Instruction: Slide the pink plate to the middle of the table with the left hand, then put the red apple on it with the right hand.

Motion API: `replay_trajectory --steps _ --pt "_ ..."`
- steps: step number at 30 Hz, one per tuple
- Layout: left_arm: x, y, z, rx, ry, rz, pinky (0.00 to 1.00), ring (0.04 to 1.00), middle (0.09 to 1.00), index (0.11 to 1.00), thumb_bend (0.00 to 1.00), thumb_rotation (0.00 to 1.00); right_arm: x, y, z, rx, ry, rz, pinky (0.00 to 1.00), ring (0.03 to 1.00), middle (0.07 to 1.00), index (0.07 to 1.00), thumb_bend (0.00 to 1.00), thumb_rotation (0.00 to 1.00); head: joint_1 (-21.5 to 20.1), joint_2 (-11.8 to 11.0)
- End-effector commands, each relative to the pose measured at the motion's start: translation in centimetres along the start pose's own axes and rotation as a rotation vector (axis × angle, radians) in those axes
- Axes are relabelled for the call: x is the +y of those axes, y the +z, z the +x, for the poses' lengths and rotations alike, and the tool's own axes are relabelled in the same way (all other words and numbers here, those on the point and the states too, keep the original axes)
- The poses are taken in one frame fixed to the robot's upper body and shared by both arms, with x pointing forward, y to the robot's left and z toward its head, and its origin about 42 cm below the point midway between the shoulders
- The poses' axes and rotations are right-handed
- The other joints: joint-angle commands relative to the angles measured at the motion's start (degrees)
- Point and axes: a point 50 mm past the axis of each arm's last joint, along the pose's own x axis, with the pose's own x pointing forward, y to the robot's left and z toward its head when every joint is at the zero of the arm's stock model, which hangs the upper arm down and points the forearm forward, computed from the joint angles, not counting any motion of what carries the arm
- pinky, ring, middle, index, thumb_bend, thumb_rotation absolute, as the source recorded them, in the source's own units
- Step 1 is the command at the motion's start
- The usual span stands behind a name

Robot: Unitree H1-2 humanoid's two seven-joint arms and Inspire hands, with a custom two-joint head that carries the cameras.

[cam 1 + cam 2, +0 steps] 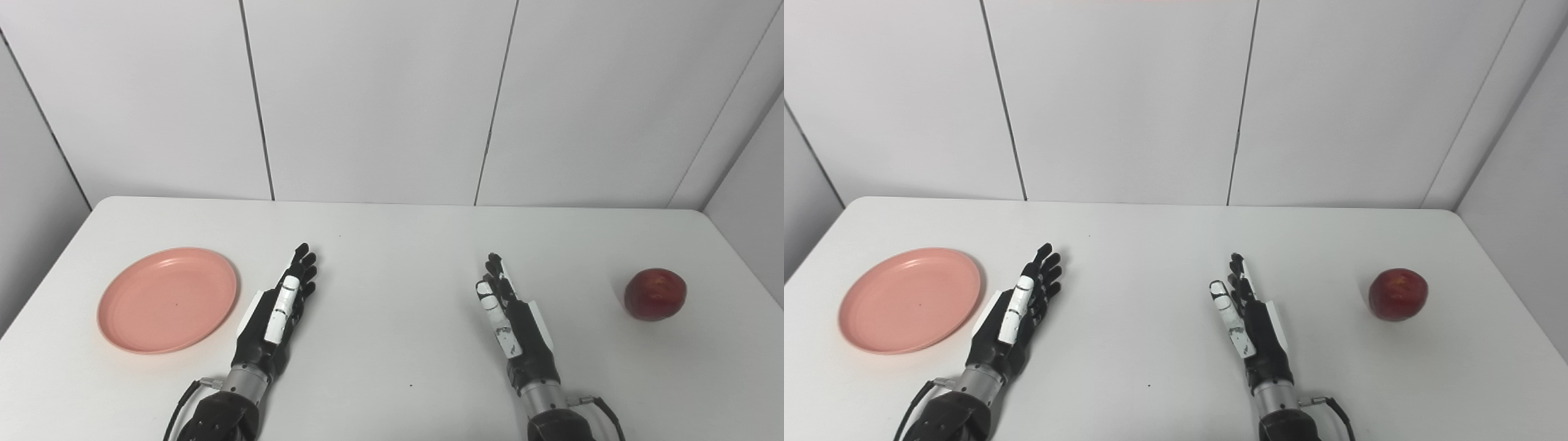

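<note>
A pink plate [167, 299] lies flat on the left side of the white table [392, 233], empty. A red apple [655, 294] sits on the right side of the table. My left hand [277, 315] is open with fingers straight, held edge-on just right of the plate and apart from it. My right hand [508, 315] is open with fingers straight, held edge-on near the table's middle right, well left of the apple. Both hands hold nothing.
White wall panels [380, 98] stand right behind the table's far edge. The table's right edge runs close beyond the apple. A grey wall stands close beside the table's left edge [37, 288].
</note>
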Motion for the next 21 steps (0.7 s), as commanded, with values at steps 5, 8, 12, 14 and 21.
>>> replay_trajectory --steps 5,8,12,14,21 --pt "-0.2 1.8 0.8 -0.086 -0.021 0.012 1.00 1.000 1.000 1.000 0.69 1.00 0.1 1.7 0.9 -0.089 0.015 0.011 1.00 0.992 1.000 1.000 0.68 0.94 0.3 0.0" --pt "0.0 2.1 0.7 -0.100 -0.022 0.021 1.00 1.000 1.000 1.000 0.69 1.00 0.1 1.7 0.8 -0.086 0.016 0.013 0.99 0.989 1.000 1.000 0.66 0.94 2.7 -0.2" --pt "0.3 3.2 0.9 -0.130 -0.018 0.008 1.00 1.000 1.000 1.000 0.65 1.00 -0.6 1.5 0.7 -0.085 0.024 0.021 1.00 0.999 1.000 1.000 0.66 0.94 7.7 -0.6" --pt "0.3 3.6 1.0 -0.143 -0.006 0.005 1.00 1.000 1.000 1.000 0.65 1.00 -1.2 1.4 0.6 -0.087 0.028 0.028 1.00 1.000 1.000 1.000 0.66 0.94 11.2 -1.1" --pt "0.9 4.7 1.4 -0.173 0.050 0.021 1.00 1.000 1.000 1.000 0.68 1.00 -3.4 0.4 0.4 -0.112 0.046 0.038 1.00 1.000 1.000 1.000 0.62 0.95 18.6 -2.9"
